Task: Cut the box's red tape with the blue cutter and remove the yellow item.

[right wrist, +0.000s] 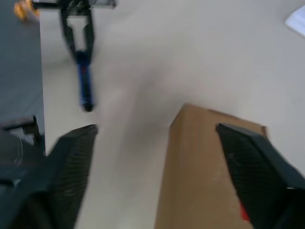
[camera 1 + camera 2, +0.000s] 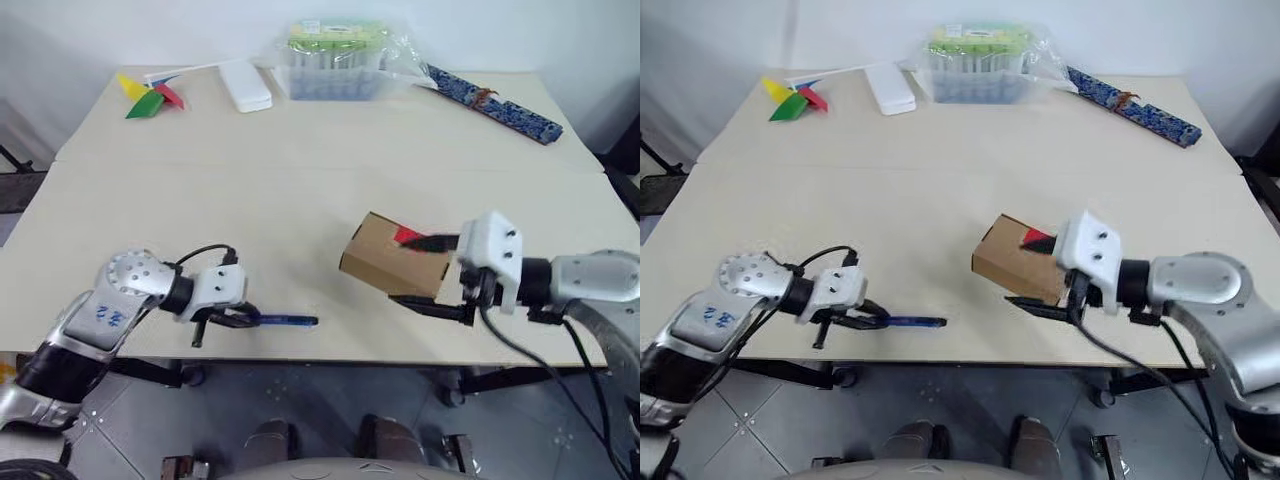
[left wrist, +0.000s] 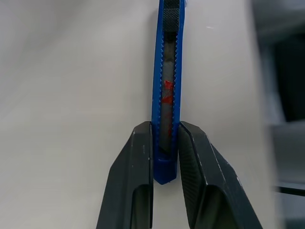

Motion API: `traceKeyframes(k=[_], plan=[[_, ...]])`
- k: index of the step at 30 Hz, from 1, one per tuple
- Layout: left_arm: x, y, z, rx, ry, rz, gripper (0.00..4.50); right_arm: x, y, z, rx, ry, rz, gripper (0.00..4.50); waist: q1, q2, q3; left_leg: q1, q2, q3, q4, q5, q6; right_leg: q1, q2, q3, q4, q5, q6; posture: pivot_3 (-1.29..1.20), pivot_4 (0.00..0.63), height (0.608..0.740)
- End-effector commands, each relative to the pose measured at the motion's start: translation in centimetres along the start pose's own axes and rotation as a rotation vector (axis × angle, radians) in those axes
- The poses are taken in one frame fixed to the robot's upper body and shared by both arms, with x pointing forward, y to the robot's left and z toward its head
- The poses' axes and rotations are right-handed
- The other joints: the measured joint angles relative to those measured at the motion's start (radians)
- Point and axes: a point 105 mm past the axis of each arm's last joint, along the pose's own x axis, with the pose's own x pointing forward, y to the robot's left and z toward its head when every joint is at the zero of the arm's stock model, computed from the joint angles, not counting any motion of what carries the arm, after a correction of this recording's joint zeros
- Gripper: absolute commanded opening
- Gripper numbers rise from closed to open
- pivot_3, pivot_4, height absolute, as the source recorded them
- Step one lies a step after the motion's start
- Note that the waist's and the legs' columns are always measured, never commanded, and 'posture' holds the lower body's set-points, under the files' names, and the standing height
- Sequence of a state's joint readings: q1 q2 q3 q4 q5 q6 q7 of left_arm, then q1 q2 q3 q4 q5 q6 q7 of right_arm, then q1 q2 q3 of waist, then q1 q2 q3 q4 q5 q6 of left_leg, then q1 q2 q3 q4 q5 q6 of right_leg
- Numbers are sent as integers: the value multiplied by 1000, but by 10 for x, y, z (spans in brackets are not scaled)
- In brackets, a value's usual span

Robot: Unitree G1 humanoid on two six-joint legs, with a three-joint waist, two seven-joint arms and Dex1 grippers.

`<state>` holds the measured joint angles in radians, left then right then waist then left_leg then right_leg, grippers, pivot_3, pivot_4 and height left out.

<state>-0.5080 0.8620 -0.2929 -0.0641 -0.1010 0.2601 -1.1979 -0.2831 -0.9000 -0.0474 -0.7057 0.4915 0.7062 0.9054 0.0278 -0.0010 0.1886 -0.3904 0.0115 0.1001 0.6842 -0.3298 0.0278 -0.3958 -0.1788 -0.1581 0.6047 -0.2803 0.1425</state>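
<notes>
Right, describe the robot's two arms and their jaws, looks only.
Both arms are silver-grey metal with rounded joint housings and white wrist blocks. The left gripper and right gripper each carry two black, wedge-shaped jaws. Black cables loop along both wrists. The left arm bears blue handwritten marks on its housing; the right wrist block shows small dark screw holes.

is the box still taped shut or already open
Shut. The box has its lid flaps lying flat, and the red tape sits on top of it. A yellow item shows.
</notes>
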Motion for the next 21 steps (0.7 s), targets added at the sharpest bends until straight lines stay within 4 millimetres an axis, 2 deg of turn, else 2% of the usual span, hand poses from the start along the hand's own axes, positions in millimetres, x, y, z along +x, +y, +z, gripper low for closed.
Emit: traceKeyframes(k=[1, 8, 14, 18, 21], plan=[[7, 0, 3, 43, 30, -5, 427, 6, 13, 9, -57, -7, -1, 2564, -1, 0, 0, 0, 0, 0, 0, 0, 0, 0, 0, 0, 0, 0, 0, 0, 150, 740], [12, -5, -2, 82, 71, -36, 427, 33, 23, -2, -121, 23, 31, 31, -3, 0, 0, 2, 0, -5, 0, 0, 1, 1, 0, 1, 0, 0, 0, 0, 150, 740], [12, -13, -6, 85, 108, -61, 427, 54, 22, -11, -152, 23, 57, 31, -4, 0, 0, 2, 0, -5, 0, 0, 1, 2, 0, 1, 0, 0, 0, 0, 150, 740], [14, -20, -10, 68, 146, -76, 427, 81, 32, -15, -161, 9, 129, 31, -8, 0, -1, 3, 1, -4, 0, 0, 1, 2, 0, 0, 1, 0, 0, 0, 150, 740], [16, -24, -11, 62, 163, -86, 427, 94, 37, -19, -188, 12, 168, 31, -9, 0, -1, 3, 1, -5, 0, 0, 1, 2, 0, 0, 2, 0, 0, 0, 150, 740]])
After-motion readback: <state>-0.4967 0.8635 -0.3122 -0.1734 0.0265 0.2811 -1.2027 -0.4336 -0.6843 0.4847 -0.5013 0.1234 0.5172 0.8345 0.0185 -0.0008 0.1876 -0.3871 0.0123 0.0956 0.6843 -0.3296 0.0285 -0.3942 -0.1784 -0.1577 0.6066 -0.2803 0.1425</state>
